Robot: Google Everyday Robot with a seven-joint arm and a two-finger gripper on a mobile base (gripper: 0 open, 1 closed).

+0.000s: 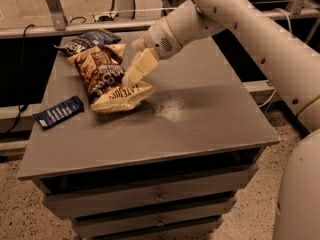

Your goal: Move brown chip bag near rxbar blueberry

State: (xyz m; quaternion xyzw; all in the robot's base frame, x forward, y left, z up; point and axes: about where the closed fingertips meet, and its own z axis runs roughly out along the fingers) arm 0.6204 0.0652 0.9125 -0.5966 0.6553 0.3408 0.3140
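The brown chip bag (105, 79) lies on the grey table (200, 119) at its left middle. It has a dark brown centre and cream ends, and its near end is curled up. My gripper (131, 78) reaches down from the right toward the bag's right edge. Its cream fingers (141, 65) are open near the bag there. The rxbar blueberry (58, 112), a small flat dark blue bar with white text, lies near the table's left edge. It is a short way left of the bag and apart from it.
A puffy dark blue chip bag (90, 40) lies at the back left, touching the brown bag's far end. My white arm (240, 19) spans the right side. Drawers (160, 199) sit below the tabletop. A rail and cables run behind the table.
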